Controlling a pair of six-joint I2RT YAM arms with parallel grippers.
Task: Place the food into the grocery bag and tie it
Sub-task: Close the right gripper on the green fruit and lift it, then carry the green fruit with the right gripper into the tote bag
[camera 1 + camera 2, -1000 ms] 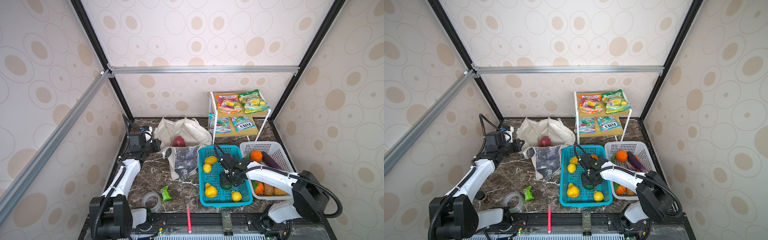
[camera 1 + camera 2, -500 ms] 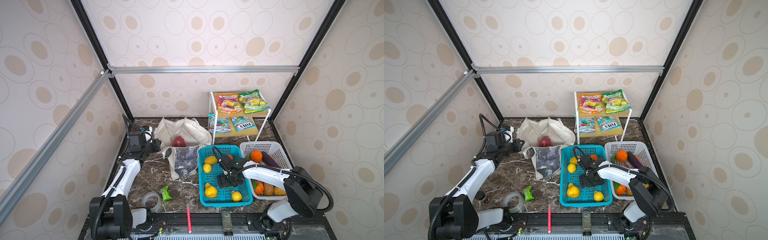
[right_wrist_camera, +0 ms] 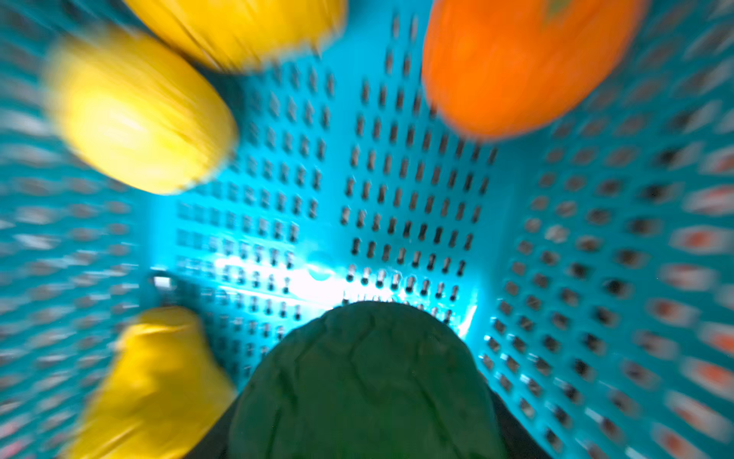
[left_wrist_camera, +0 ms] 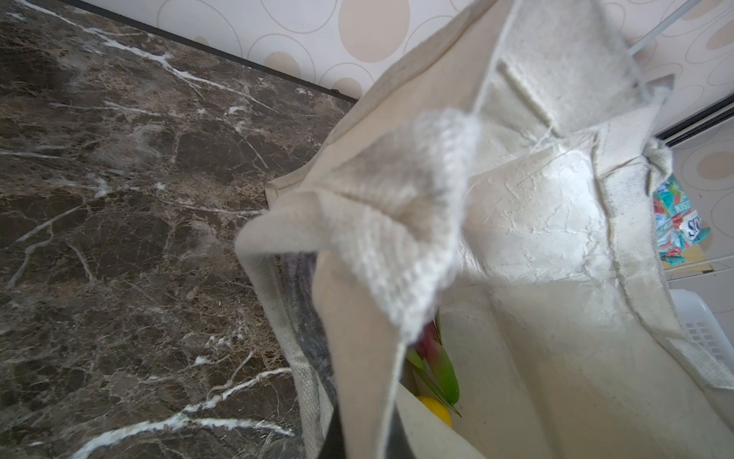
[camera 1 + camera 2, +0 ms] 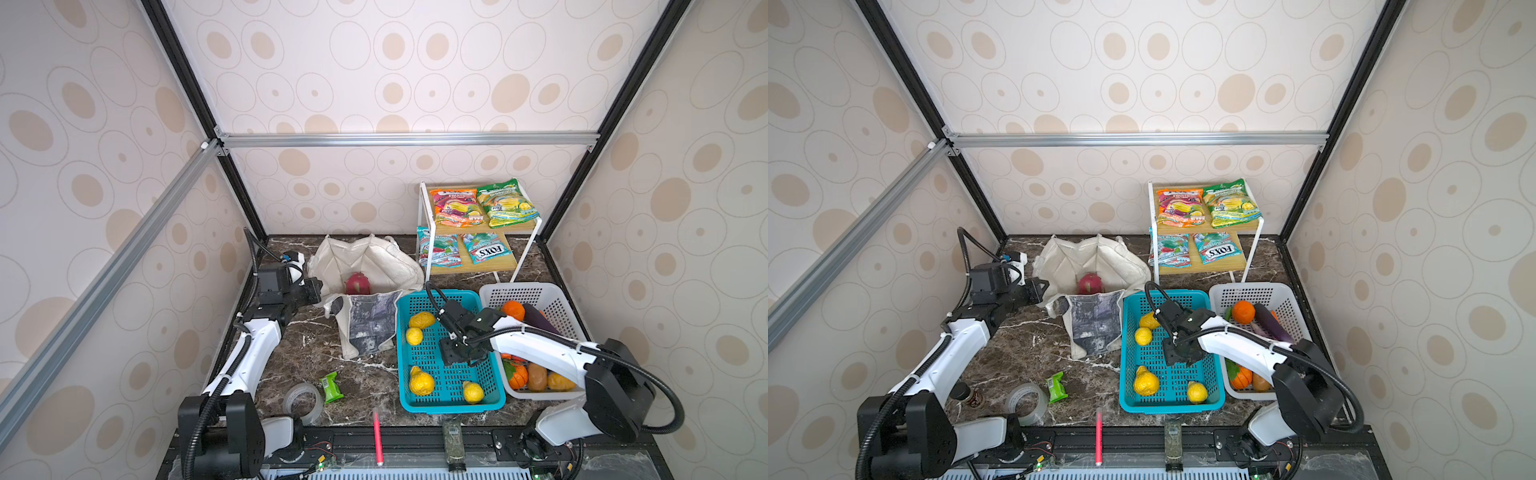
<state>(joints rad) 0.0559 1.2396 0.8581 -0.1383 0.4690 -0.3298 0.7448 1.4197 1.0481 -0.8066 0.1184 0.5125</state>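
Note:
The cream grocery bag (image 5: 365, 262) (image 5: 1096, 257) lies open at the back left, with a pink dragon fruit (image 5: 356, 282) (image 5: 1089, 283) inside. My left gripper (image 5: 316, 287) (image 5: 1040, 286) is shut on the bag's near rim; in the left wrist view the cloth (image 4: 397, 222) fills much of the frame. A yellow fruit (image 4: 435, 409) shows inside the bag. My right gripper (image 5: 459, 359) (image 5: 1179, 353) is down in the teal basket (image 5: 449, 405). In the right wrist view it has its jaws around a dark green round fruit (image 3: 365, 377). Orange-pink (image 5: 455, 206) and green-yellow (image 5: 505, 203) packets lie on the rack.
Several yellow fruits (image 5: 420, 384) lie in the teal basket. A white basket (image 5: 523, 289) to its right holds an orange (image 5: 513, 309) and other produce. Near the front edge lie a tape roll (image 5: 303, 401), a small green packet (image 5: 331, 386) and a red pen (image 5: 377, 436). Two more packets (image 5: 486, 248) sit on the rack's lower shelf.
My right gripper has shifted a little inside the teal basket and now covers the dark green fruit that showed below it before. The left arm and the bag have not moved.

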